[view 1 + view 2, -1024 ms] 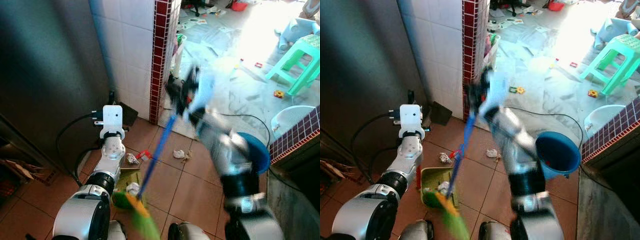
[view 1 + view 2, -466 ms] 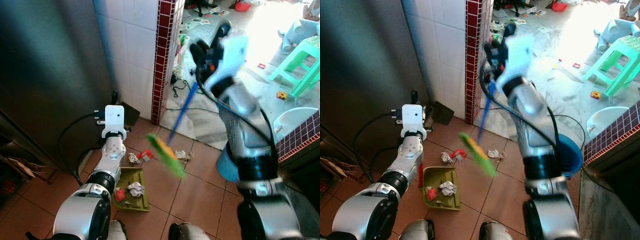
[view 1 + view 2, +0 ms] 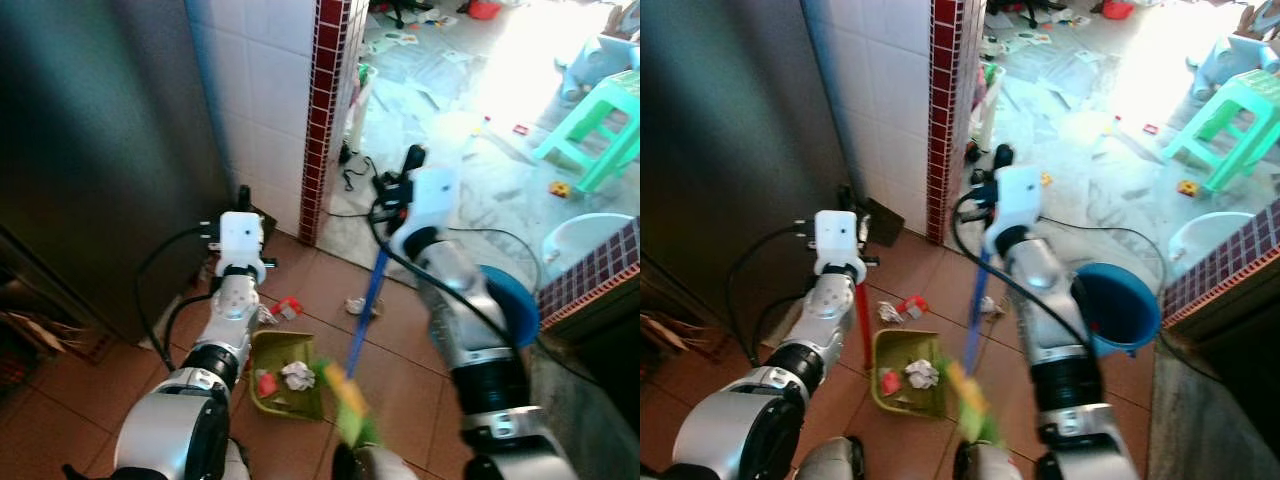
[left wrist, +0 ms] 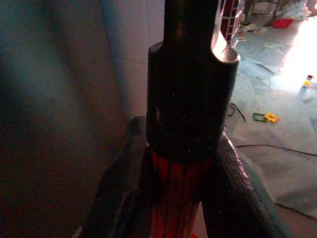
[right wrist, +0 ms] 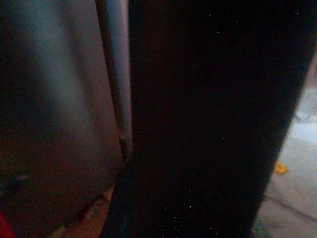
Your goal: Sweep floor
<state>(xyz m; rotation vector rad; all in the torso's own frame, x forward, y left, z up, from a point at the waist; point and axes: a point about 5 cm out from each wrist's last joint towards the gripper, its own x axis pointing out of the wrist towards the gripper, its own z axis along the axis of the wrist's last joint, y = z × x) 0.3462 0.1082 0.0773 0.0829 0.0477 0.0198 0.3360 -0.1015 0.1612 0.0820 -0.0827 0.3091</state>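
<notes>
My right gripper [image 3: 398,186] is shut on the top of a broom whose blue handle [image 3: 366,305] slants down toward me. Its green and yellow bristles [image 3: 350,413] are blurred, low by the right side of a green dustpan [image 3: 283,350]. The pan lies on the brown tiles and holds a white paper ball [image 3: 297,375] and a red scrap [image 3: 265,383]. My left gripper [image 4: 181,193] is shut on the pan's upright red handle [image 3: 862,330], just below its black cap [image 4: 190,99]. Loose litter [image 3: 285,308] and a paper wad [image 3: 358,306] lie beyond the pan.
A red-tiled pillar [image 3: 325,110] and white wall stand ahead, with a dark cabinet [image 3: 90,150] on the left. A blue bucket [image 3: 512,300] sits by my right arm. Black cables [image 3: 160,300], a green stool [image 3: 600,115] and a white basin [image 3: 585,235] are nearby.
My right arm has come down and drawn the broom back: the bristles went from raised near the litter to low beside the dustpan. The left arm kept hold of the pan handle.
</notes>
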